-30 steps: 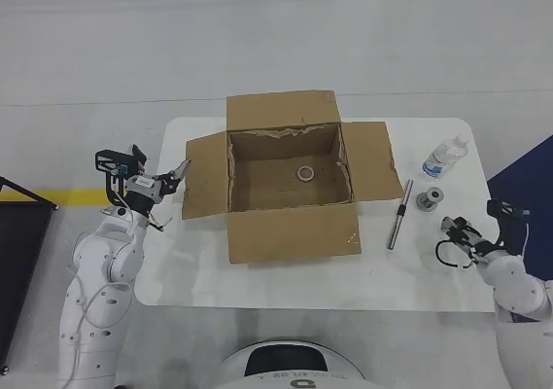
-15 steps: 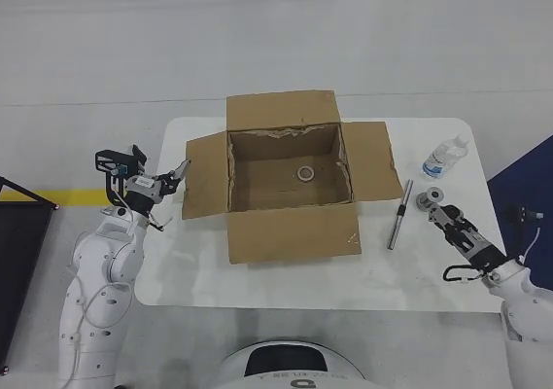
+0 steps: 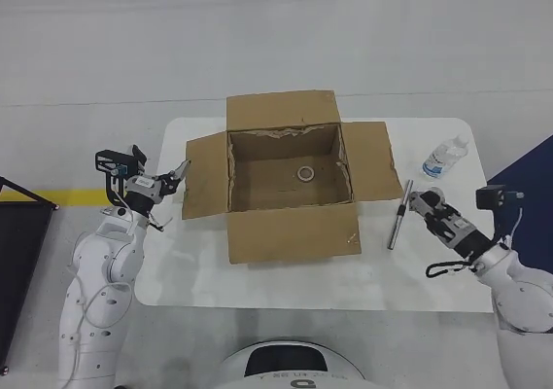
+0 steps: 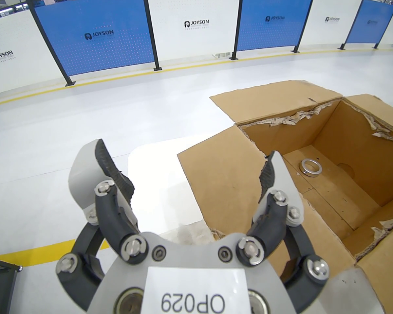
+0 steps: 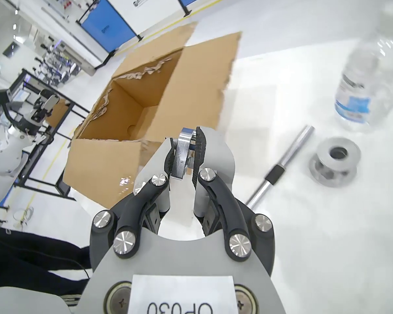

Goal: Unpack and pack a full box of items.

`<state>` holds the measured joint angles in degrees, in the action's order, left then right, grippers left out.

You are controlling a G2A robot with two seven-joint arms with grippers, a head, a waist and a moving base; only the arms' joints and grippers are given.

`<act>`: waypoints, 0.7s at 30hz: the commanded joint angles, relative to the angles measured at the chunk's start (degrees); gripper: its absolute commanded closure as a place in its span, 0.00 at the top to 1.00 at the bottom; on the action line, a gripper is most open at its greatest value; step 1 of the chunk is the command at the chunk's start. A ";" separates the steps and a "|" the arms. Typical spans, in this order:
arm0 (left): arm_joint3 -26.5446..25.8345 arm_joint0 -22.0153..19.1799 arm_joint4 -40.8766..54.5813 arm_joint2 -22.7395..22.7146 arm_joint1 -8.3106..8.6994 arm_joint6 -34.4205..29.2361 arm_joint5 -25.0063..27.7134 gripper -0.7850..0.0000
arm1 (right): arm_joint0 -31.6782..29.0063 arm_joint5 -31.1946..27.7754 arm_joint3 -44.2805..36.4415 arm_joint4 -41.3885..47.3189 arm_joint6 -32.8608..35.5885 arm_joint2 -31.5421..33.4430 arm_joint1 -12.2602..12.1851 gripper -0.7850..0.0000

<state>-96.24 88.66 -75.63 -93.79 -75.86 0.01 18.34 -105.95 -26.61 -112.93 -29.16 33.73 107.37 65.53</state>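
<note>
Right claw clamped on a small metal part, just by the rod; left claw gaping wide beside the box.

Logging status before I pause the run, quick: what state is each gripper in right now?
Left gripper: open, holding nothing.
Right gripper: shut on a small metal part.
</note>
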 commanded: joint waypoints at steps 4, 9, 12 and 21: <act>0.00 0.00 0.00 0.00 0.00 0.00 0.00 1.00 | 6.60 4.79 -4.98 -3.17 7.70 -8.14 -0.28 0.00; 0.00 0.00 0.00 0.00 0.00 0.00 0.00 1.00 | 19.72 16.90 -1.60 -7.92 17.90 -21.82 0.06 0.00; 0.00 0.00 0.00 0.00 0.00 0.00 0.00 1.00 | 28.09 23.10 4.09 -13.48 18.97 -30.91 0.96 0.00; 0.00 0.00 0.00 0.00 0.00 0.00 0.00 1.00 | 40.78 34.34 16.35 -20.37 15.23 -44.48 3.60 0.00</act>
<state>-96.24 88.66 -75.63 -93.79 -75.86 0.01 18.34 -66.35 6.44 -98.34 -48.75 49.58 64.56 68.78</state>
